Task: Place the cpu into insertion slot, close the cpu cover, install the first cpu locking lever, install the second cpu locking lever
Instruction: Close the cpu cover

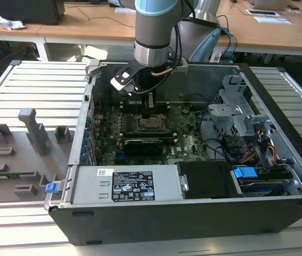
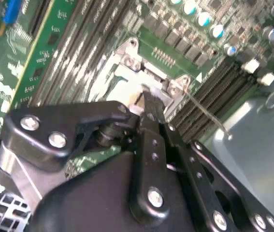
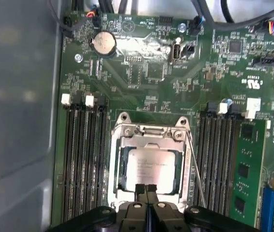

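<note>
The cpu (image 3: pixel 151 165), a dull silver square, lies in the insertion slot (image 3: pixel 113 169) on the green board. The cpu cover (image 3: pixel 151 138), a silvery frame, lies flat around it with the chip showing through its window. My gripper (image 3: pixel 145 187) is shut, its black fingertips pressed together at one edge of the cover; in the second wrist view my gripper (image 2: pixel 146 99) touches the metal frame (image 2: pixel 127 63). A thin wire locking lever (image 3: pixel 196 171) stands out at an angle beside the socket. In the exterior view my gripper (image 1: pixel 147 104) hangs just above the socket (image 1: pixel 152 124).
Long black memory slots (image 3: pixel 81 164) flank the socket on both sides, with a green card (image 3: pixel 245 174) beyond one set. A coin battery (image 3: pixel 104 43) and the case wall (image 3: pixel 16 96) are nearby. The power supply (image 1: pixel 124 184) and drive bays (image 1: pixel 241 117) fill the case.
</note>
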`<action>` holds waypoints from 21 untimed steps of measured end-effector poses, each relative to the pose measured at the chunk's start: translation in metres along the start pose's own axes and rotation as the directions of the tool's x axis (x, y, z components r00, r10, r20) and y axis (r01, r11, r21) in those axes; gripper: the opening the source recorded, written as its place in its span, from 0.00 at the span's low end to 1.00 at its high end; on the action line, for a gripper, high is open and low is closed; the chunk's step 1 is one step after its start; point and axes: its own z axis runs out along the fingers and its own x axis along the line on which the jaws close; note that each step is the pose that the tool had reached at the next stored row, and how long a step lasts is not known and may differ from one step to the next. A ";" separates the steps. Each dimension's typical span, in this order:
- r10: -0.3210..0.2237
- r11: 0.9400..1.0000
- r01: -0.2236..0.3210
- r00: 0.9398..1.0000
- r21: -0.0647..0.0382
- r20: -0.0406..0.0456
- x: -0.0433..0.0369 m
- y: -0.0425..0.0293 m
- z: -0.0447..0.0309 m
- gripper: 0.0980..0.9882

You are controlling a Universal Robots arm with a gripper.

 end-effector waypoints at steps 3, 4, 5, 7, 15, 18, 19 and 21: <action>0.000 1.000 0.000 1.000 0.010 -0.001 -0.0088 0.0059 0.0001 0.01; 0.000 1.000 0.000 1.000 0.012 -0.001 -0.0114 0.0069 0.0002 0.01; 0.000 1.000 0.000 1.000 0.016 -0.003 -0.0167 0.0089 0.0008 0.01; 0.000 1.000 0.000 1.000 0.025 -0.006 -0.0216 0.0162 0.0010 0.01; 0.000 0.999 0.000 1.000 0.035 -0.008 -0.0235 0.0265 -0.0170 0.01; 0.000 0.999 0.000 1.000 0.035 -0.008 -0.0236 0.0267 -0.0331 0.01; 0.000 0.999 0.000 1.000 0.035 -0.008 -0.0236 0.0268 -0.0388 0.01; 0.000 0.999 0.000 1.000 0.035 -0.008 -0.0237 0.0270 -0.0503 0.01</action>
